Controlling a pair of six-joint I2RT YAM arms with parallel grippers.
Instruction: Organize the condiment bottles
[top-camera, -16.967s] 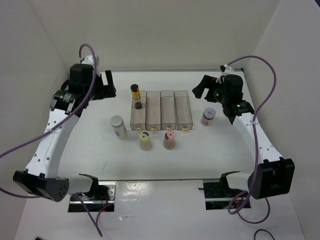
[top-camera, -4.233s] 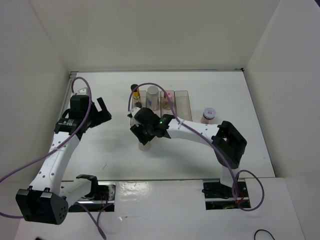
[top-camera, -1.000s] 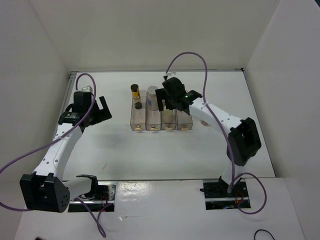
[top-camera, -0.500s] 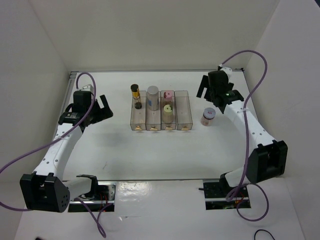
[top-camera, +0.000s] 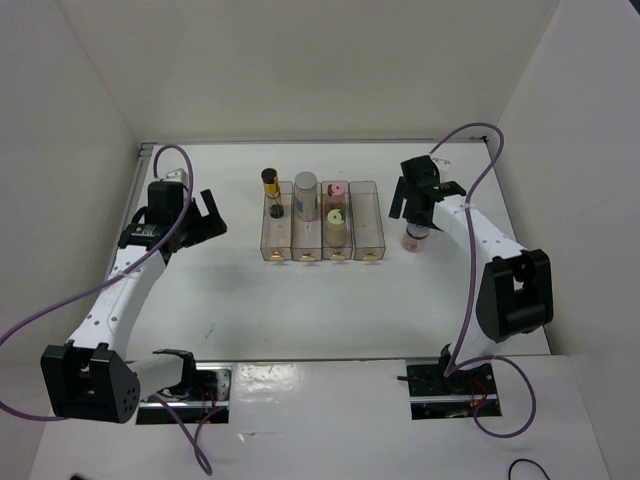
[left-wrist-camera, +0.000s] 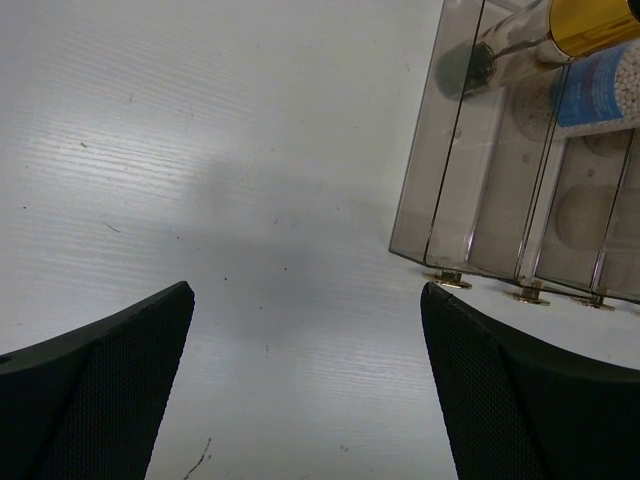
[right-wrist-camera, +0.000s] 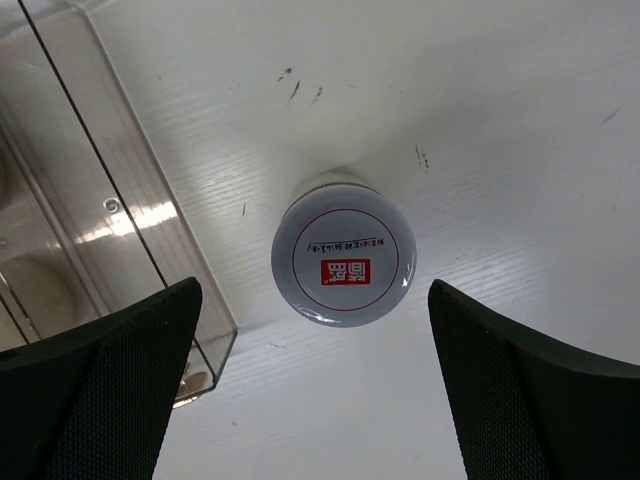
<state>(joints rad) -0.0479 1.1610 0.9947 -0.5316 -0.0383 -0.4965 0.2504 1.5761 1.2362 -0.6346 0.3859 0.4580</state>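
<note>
Since the right arm swung away from above the row of clear bins (top-camera: 365, 243) within the last second, the right tool (right-wrist-camera: 315, 288) now hangs directly over the clear reddish-brown jar (right-wrist-camera: 343, 262), which stands upright on the tabletop (top-camera: 300, 310) just to the right of that row, apart from the wall of the rightmost bin (right-wrist-camera: 110, 170). The tool's fingers are spread wide to either side of the white lid and have hold of nothing; the jar is not yet touched. In the row itself, the beige yellow-lidded bottle (top-camera: 335, 222) stands in the third bin from the left, on the near side of the brown pink-lidded bottle (top-camera: 336, 190); the white grey-lidded bottle (top-camera: 305, 193) is in the second bin and the dark bottle with the gold band (top-camera: 270, 183) at the far end of the first. That leaves the jar as the only bottle outside the row, so the task looks close to done, and the likely step in hand is a descent to grasp it for the rightmost bin, where no bottle shows. The left tool (left-wrist-camera: 305, 290) has stayed to the left of the row, fully spread and holding nothing.
</note>
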